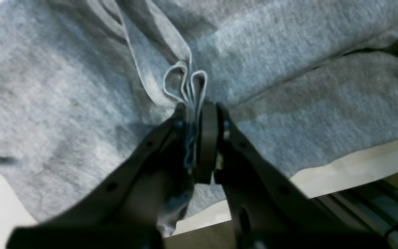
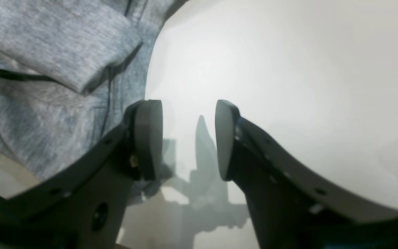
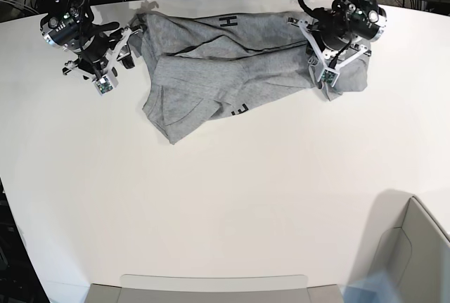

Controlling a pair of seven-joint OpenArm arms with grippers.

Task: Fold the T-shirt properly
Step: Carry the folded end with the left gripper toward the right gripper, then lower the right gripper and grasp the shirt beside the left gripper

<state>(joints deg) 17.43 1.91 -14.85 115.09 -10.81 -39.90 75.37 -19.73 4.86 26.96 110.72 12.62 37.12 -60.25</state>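
Crumpled T-shirt [image 3: 232, 71] lies lengthwise left-right across table's [image 3: 225, 197] far edge.

You have the T-shirt [image 3: 232, 71] lying on the table [image 3: 211, 204] between both grippers, toward its far edge.

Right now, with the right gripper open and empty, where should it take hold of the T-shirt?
Probably the T-shirt's bunched end nearest the right gripper, approached sideways across the table from that open side. The cloth's edge lies just beside its fingers. The left gripper already pinches the opposite end.
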